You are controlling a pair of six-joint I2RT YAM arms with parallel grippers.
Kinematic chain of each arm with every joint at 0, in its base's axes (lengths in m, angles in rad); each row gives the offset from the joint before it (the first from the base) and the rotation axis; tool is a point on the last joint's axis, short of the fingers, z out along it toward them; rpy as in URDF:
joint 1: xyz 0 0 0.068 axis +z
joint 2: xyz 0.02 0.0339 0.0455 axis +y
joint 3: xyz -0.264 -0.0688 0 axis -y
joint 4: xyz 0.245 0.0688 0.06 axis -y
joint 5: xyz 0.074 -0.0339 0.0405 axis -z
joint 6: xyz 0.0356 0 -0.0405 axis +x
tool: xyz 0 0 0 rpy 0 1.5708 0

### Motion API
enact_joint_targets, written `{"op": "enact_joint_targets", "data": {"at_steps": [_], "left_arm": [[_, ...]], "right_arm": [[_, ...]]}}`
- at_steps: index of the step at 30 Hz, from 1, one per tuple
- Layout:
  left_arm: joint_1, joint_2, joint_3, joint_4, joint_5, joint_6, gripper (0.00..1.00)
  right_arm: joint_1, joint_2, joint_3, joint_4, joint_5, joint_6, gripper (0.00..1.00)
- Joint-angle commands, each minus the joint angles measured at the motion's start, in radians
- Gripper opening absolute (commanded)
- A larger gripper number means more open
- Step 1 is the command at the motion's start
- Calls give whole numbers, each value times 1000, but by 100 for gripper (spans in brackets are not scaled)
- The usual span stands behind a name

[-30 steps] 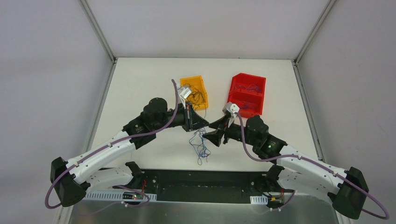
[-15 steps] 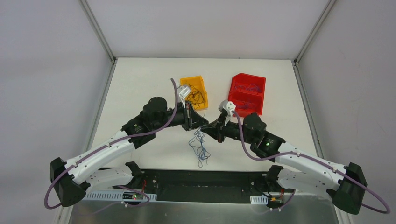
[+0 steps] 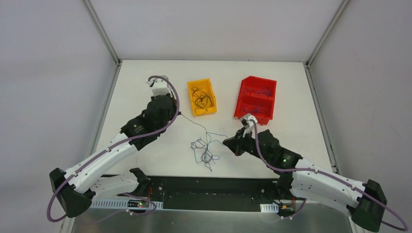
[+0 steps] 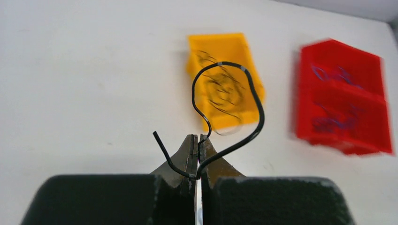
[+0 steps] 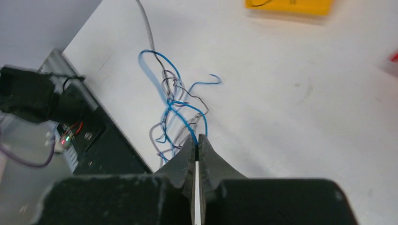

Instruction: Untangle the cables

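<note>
The cables (image 3: 204, 149) lie as a loose tangle of thin blue and black wires on the white table, between my two arms. One black wire (image 3: 193, 124) runs out of the tangle up and left to my left gripper (image 3: 178, 113). The left wrist view shows that gripper (image 4: 197, 138) shut on the black wire, which loops (image 4: 256, 110) above the fingertips. My right gripper (image 3: 226, 141) sits at the tangle's right side. Seen from its wrist, the right gripper (image 5: 197, 137) is shut on a blue wire (image 5: 180, 117) from the tangle (image 5: 171, 101).
A yellow bin (image 3: 205, 112) holding black wires stands behind the tangle, and a red bin (image 3: 252, 114) holding blue wires stands to its right. Both bins, yellow (image 4: 206, 42) and red (image 4: 342, 138), show in the left wrist view. The black base rail (image 3: 214, 187) lies along the near edge.
My right gripper has shut on a blue wire and moved down a little. My left arm swung up and left, pulling a black wire out; the tangle spread flatter.
</note>
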Motion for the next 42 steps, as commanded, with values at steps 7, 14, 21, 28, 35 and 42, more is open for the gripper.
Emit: {"op": "enact_joint_targets", "data": {"at_steps": [7, 14, 21, 28, 35, 42], "left_arm": [[161, -70, 22, -73, -557, 50, 0], [177, -113, 8, -73, -756, 20, 0], [178, -230, -52, -71, -832, -45, 0], [179, -292, -93, -72, -846, -80, 0], [179, -310, -125, -73, -561, -107, 0], [179, -295, -186, -72, -47, -159, 0]], "right_arm": [[-6, -257, 6, -576, 942, 402, 0], [-33, -259, 83, -820, 1140, 658, 0], [-37, -346, 102, -953, 1205, 786, 0], [-38, -545, 25, -808, 1132, 621, 0], [-37, -570, -17, -664, 970, 512, 0], [-37, -434, -42, -460, 725, 377, 3]]}}
